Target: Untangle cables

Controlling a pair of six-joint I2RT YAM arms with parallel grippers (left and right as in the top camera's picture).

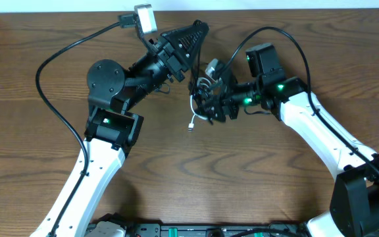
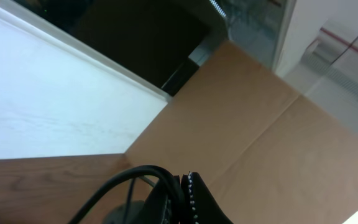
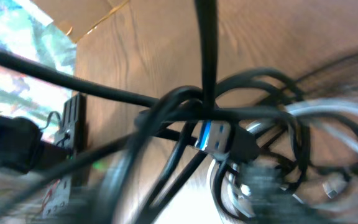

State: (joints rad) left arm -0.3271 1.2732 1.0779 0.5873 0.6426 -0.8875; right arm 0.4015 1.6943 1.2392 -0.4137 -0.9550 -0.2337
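Evidently the left pincer, closed on what looks like one black strand, holds it away so the cables, bunched mid-bench at the right pincer, pull taut; that pincer is apart.

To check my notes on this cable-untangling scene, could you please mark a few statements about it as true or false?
1. The bundle of thin black and white cables sits right at the right gripper. True.
2. A white cable end trails out of the bundle over the brown wooden table. True.
3. The cables lie apart in straight lines. False: they are looped together in one tangle.
4. The black plug in the right wrist view has a red insert. False: its insert is blue.
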